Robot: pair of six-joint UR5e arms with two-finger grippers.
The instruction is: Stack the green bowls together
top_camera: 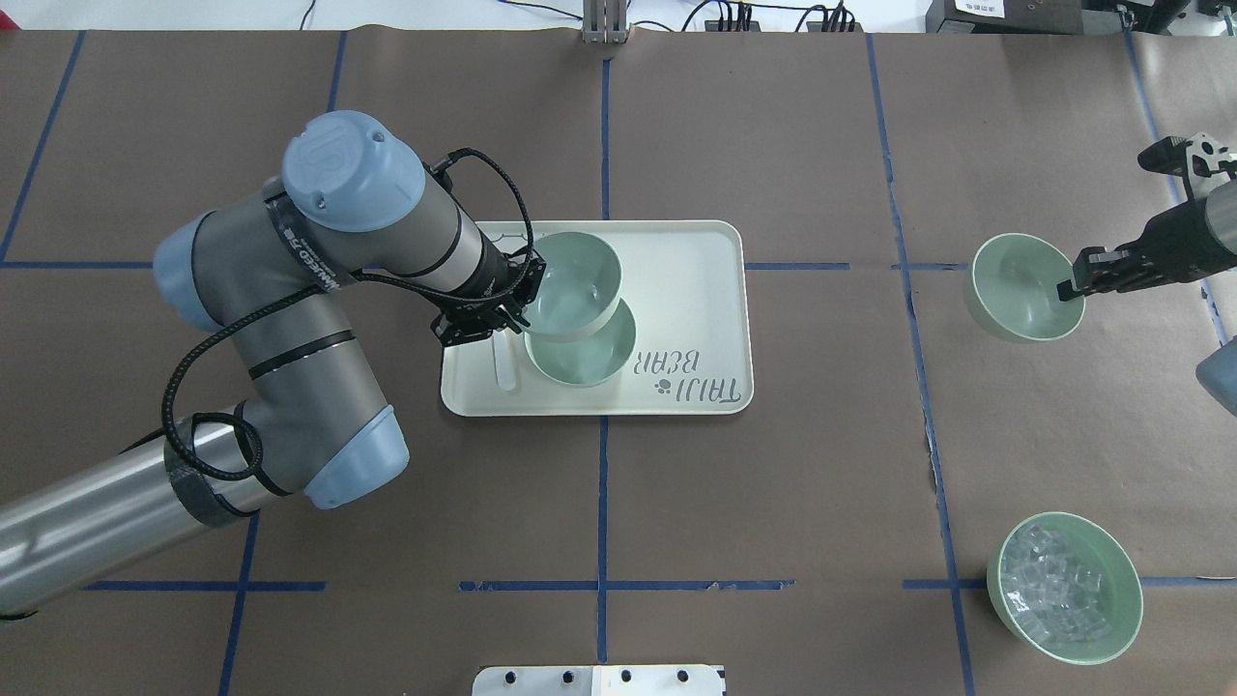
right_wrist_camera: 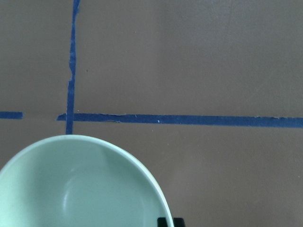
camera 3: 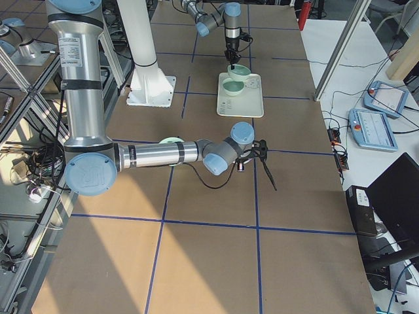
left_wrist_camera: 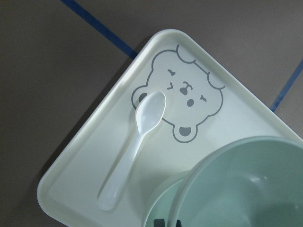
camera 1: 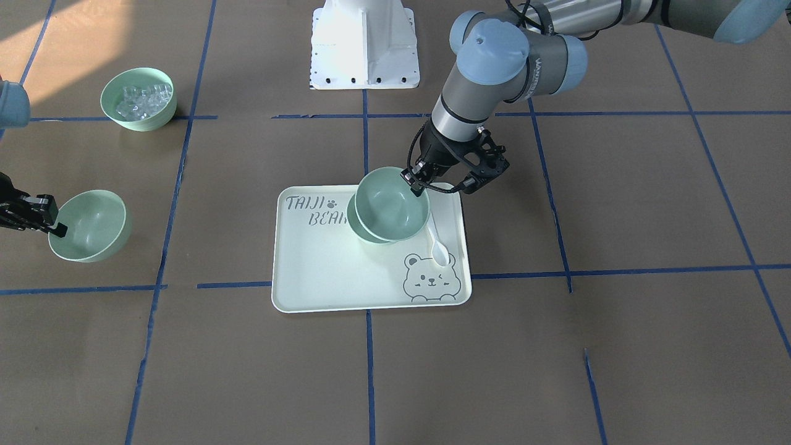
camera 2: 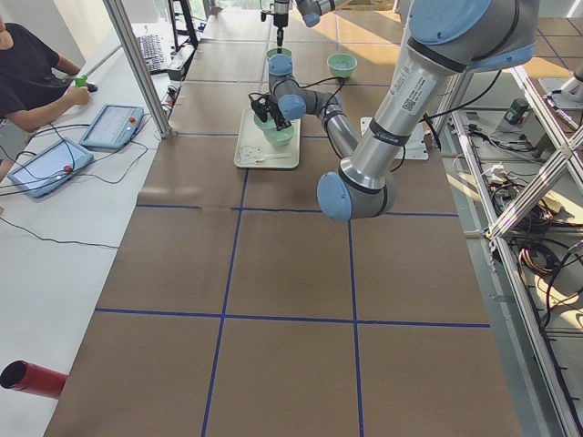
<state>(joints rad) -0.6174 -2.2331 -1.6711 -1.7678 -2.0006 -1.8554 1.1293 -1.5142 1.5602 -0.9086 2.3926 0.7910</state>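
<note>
Three plain mint-green bowls show. My left gripper (camera 1: 417, 182) (top_camera: 527, 290) is shut on the rim of one green bowl (camera 1: 392, 204) (top_camera: 575, 280) (left_wrist_camera: 251, 184) and holds it tilted just above a second green bowl (camera 1: 352, 217) (top_camera: 585, 362) (left_wrist_camera: 163, 201), which sits on the tray. The two overlap but are not nested. My right gripper (camera 1: 59, 230) (top_camera: 1068, 288) is shut on the rim of the third green bowl (camera 1: 89, 225) (top_camera: 1024, 288) (right_wrist_camera: 75, 184), tilted, far off on my right side of the table.
The pale bear-print tray (camera 1: 321, 272) (top_camera: 696, 290) (left_wrist_camera: 85, 161) lies mid-table with a white plastic spoon (camera 1: 440, 244) (top_camera: 503, 362) (left_wrist_camera: 135, 146) on it. A green bowl of clear cubes (camera 1: 138, 97) (top_camera: 1063, 588) stands near my right side. Blue tape lines cross the brown tabletop.
</note>
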